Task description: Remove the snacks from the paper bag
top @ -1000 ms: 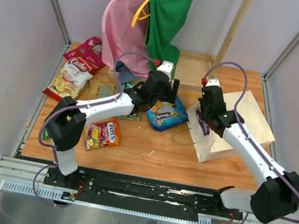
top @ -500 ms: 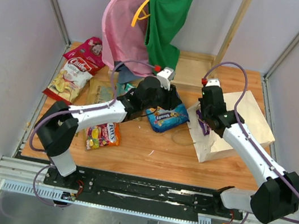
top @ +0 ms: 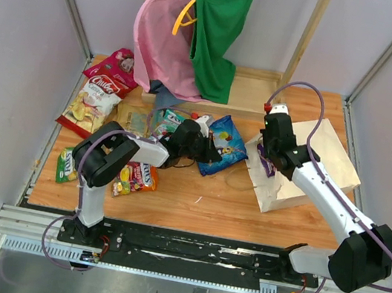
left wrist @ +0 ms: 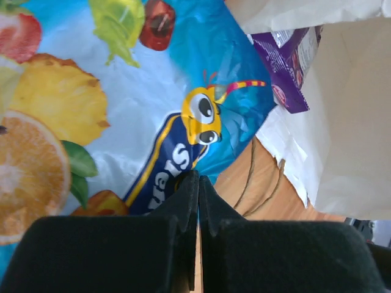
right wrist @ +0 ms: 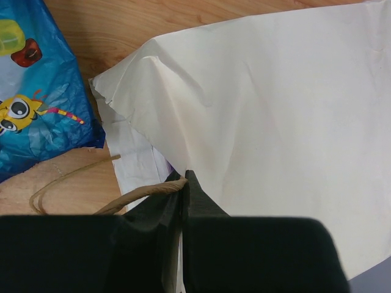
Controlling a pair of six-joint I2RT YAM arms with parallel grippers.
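**Blue packet out on the worktop, purple one at the bag's mouth**

The wooden worktop [top: 195,199] carries everything. Over its far edge hang a pink garment [top: 160,43] and a green garment [top: 219,30], their hems low above the far-left packets.

The bag [top: 322,160] lies flat on its side in the right half, its mouth toward the middle. A purple packet [left wrist: 287,67] shows in that mouth, half under the paper.

The blue packet [top: 224,145] lies near the middle, just left of the bag's mouth and clear of it.

Along the left edge are a red packet [top: 115,65] at the far corner, a yellow-white packet [top: 91,105] touching it on the near side, and a small green packet [top: 66,165] nearer still. An orange packet [top: 136,176] lies beside the folded left arm, which crosses the left half low. A teal packet [top: 170,121] sits just beyond that arm, below the pink hem.

The left gripper [left wrist: 197,183] has its jaws pressed together, the tips at the blue packet's near edge, apparently pinching the film.

The right gripper [right wrist: 184,183] is closed tight on the bag at its mouth, where the twisted handle [right wrist: 143,192] meets the paper rim. The bag's other handle lies on the wood.
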